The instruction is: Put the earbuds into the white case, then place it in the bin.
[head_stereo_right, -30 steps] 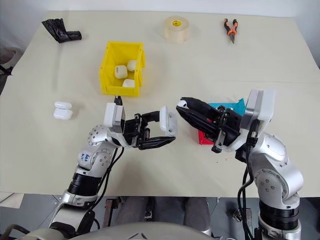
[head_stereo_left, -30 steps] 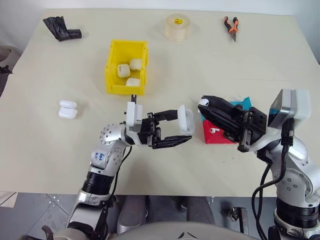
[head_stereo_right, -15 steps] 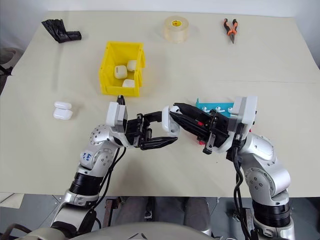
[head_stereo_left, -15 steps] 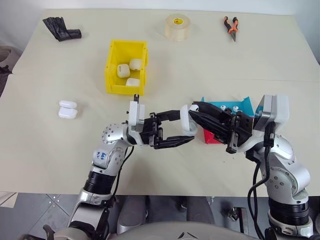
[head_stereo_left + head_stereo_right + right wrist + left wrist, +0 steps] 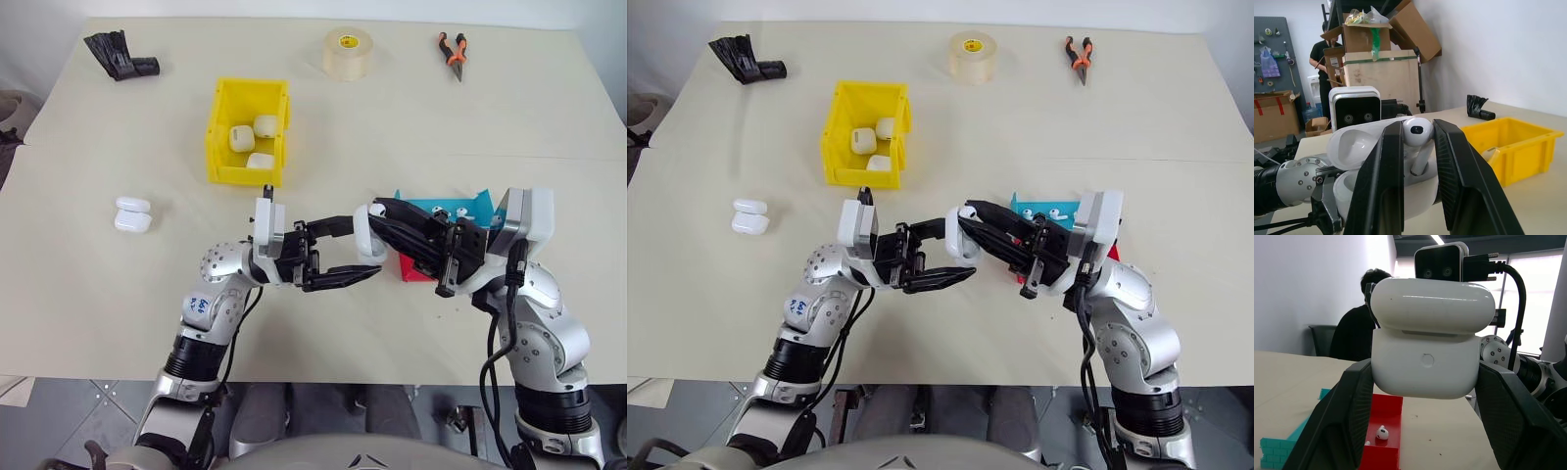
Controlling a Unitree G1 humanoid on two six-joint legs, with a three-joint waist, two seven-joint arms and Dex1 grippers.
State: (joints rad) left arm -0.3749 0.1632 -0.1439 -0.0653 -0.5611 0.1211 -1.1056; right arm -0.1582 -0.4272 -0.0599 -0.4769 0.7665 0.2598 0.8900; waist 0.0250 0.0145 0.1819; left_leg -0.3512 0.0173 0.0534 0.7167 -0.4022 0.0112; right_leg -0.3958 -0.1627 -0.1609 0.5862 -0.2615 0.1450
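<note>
Surface: a cream table [image 5: 118, 294] carrying the yellow bin [image 5: 247, 131] with 3 cases inside, 1 more case [image 5: 132, 214] near the left edge, a tape roll [image 5: 348, 53], pliers [image 5: 453, 49] and a black bag [image 5: 120, 54] along the far side. A red tray [image 5: 1382, 440] with a loose earbud and a blue tray [image 5: 460, 208] sit under the right arm. Room: stacked cardboard boxes [image 5: 1381, 54] and a seated person [image 5: 1359, 330].

The left gripper [image 5: 364, 255] is clamped on the white case [image 5: 1427, 350], lid raised. The right gripper [image 5: 1418, 134] pinches 1 earbud [image 5: 1418, 132] at the case's opening; whether the stem has entered its socket is hidden by the fingers.
</note>
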